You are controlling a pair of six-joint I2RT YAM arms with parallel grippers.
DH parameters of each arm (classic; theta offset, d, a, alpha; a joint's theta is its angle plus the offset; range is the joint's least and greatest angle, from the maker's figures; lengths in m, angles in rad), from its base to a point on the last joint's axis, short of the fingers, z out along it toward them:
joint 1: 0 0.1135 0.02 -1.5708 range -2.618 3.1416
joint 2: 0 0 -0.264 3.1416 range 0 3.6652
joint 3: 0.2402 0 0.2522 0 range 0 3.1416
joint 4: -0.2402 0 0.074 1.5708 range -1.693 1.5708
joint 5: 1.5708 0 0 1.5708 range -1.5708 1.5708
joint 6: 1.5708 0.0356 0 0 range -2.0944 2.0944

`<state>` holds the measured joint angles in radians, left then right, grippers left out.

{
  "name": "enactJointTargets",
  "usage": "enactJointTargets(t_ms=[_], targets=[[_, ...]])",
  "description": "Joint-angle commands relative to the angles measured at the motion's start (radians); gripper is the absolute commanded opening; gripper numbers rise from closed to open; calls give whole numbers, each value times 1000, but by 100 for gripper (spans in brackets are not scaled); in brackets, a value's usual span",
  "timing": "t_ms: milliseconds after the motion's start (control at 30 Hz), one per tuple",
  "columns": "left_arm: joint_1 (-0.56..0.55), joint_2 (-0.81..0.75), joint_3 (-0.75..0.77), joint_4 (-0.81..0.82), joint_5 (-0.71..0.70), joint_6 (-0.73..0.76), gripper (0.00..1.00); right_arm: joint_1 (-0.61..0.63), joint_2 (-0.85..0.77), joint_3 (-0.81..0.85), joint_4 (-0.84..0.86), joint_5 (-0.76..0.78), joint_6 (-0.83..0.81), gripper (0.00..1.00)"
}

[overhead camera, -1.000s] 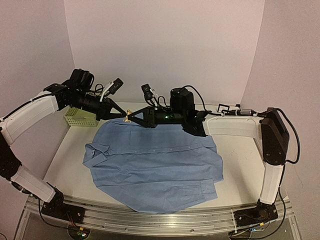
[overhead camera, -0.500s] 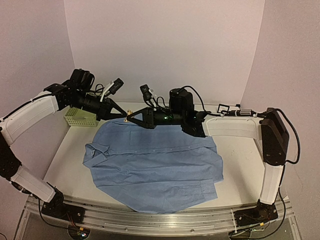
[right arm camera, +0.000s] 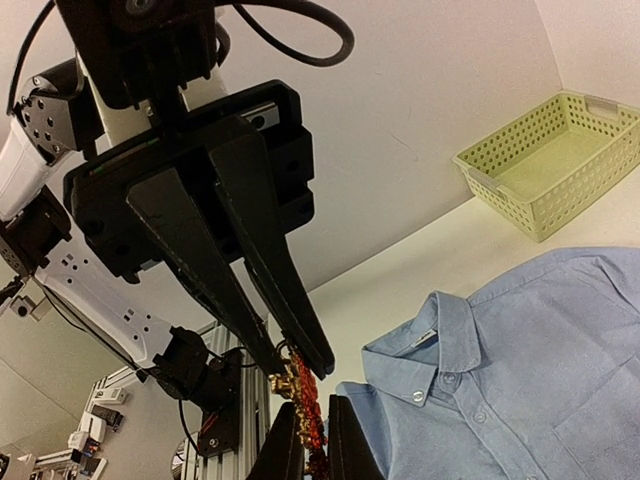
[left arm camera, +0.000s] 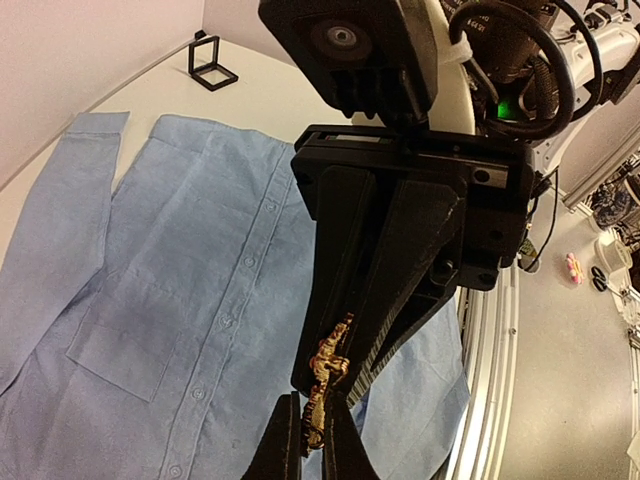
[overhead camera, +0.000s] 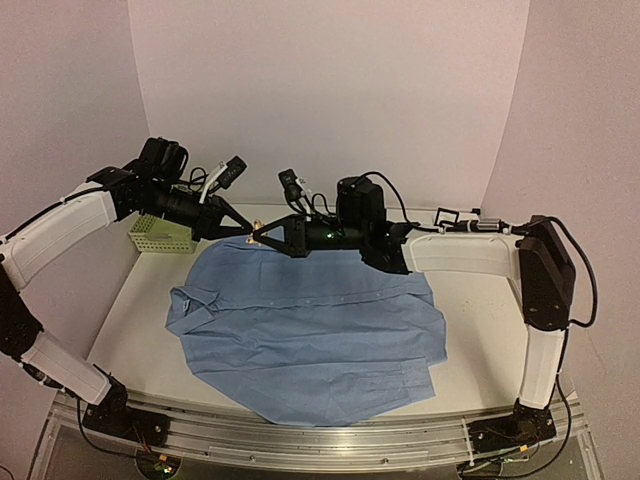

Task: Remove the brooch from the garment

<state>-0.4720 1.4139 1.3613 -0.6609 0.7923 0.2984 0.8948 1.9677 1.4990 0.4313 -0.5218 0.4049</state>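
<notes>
**A:** Start at the left. What has the left gripper (overhead camera: pixel 238 229) done over the last second?

**B:** Almost nothing. It hangs in the air just right of the green basket (overhead camera: pixel 160 236), above the far edge of the shirt (overhead camera: pixel 310 320). Its jaws are drawn nearly together, with only the brooch (overhead camera: pixel 258 229) between them. In its own wrist view the tips pinch the ornament's lower end.

**A:** And the brooch itself?

**B:** It is up in the air between the two arms, clear of the cloth. Since a second ago it has neither risen nor gone sideways. The shirt lies spread flat on the table (overhead camera: pixel 480 320) below and has not stirred, so I judge nothing ties the two together any more.

**A:** So the change is on the right?

**B:** Yes. The right gripper (overhead camera: pixel 270 235) has crept a little leftward, pressing closer to its partner. It too is closed down to a sliver, and the left wrist view shows its long black fingers (left arm camera: pixel 345 250) clamped on the brooch's upper part.

**A:** What does that mean for the task?

**B:** The removal looks as good as done. Both arms now grip one tiny piece, which I take for a handover or a tug at its clasp. One side will have to let go cleanly, or the brooch may drop back onto the fabric. The small black frame (overhead camera: pixel 447 215) at the far right plays no part.
</notes>
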Motion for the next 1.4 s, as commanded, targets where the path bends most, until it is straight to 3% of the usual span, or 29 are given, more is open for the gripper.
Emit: enactJointTargets(t_ms=[0, 367, 967, 1200, 1367], targets=[[-21, -32, 2, 60, 66, -17, 0, 27, 44, 77, 43, -7, -8, 8], [-20, -44, -45, 149, 169, -218, 0, 37, 14, 35, 102, -31, -3, 14], [-22, -84, -117, 268, 168, -336, 0, 39, -10, 14, 126, 3, -6, 17], [-22, -85, -138, 238, 114, -269, 0, 39, -77, -41, 115, 12, -32, 38], [-22, -98, -179, 284, 136, -301, 0, 38, -115, -37, 45, 0, -61, 50]])
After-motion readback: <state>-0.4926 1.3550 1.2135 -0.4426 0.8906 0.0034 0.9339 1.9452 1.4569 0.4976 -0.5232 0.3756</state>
